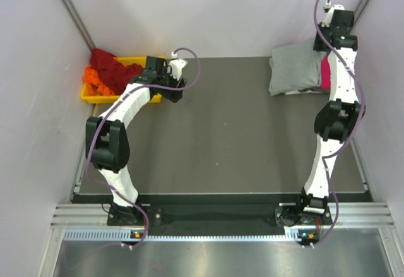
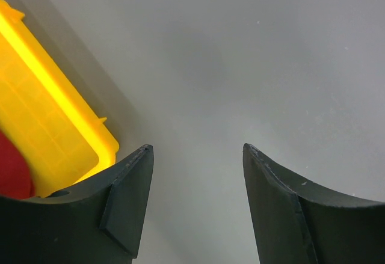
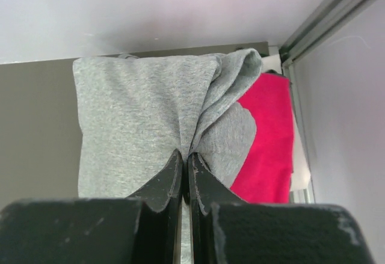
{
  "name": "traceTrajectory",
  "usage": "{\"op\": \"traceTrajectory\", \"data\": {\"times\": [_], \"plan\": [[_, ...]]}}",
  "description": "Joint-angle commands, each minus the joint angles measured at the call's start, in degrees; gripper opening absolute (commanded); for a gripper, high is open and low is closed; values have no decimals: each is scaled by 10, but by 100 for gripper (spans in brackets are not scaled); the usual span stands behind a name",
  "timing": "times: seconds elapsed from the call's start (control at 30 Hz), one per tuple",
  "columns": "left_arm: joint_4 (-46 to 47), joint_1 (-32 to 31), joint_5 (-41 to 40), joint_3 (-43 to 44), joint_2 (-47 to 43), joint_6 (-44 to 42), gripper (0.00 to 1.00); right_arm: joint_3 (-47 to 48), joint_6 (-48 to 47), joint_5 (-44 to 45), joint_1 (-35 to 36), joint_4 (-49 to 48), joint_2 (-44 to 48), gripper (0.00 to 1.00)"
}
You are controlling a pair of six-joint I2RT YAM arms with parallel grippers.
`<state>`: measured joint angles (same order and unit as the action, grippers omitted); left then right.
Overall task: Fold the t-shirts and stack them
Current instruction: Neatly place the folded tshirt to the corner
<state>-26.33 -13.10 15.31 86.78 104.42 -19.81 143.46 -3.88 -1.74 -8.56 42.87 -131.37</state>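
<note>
Closest to the right wrist lens: right gripper [image 3: 183, 156], fingers pressed tight together on a raised crease of the grey t-shirt [image 3: 132, 113]. Folded and lying at about 1 o'clock on the dark table [image 1: 221, 132], with a loose flap drawn up toward the fingertips. Spread over most of the pink t-shirt [image 3: 271, 132], leaving only a strip of pink showing at its 3 o'clock side, close to the side wall. Over at 10 o'clock on the table, yellow tray [image 1: 136, 60] against the far left corner. Heaped inside, unfolded: dark red t-shirt [image 1: 110, 65] toward 12 o'clock, orange t-shirt [image 1: 95, 78] bunched at 8 o'clock of it and spilling over the rim. Just beside the tray's 3 o'clock edge, left gripper [image 2: 198, 150], fingers spread wide, gripping nothing, only bare surface between them.
</note>
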Motion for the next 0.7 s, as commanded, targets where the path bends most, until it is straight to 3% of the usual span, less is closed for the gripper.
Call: {"op": "traceTrajectory", "data": {"times": [0.0,0.43,0.67], "plan": [[-10,4,-10,21,1,-17,66,41,0,-28,-32,-52,9,0],[-53,3,-29,37,14,-24,64,14,-76,-27,-64,-159,-59,0],[-64,2,-27,42,28,-20,63,5,-96,45,-85,-200,-92,0]]}}
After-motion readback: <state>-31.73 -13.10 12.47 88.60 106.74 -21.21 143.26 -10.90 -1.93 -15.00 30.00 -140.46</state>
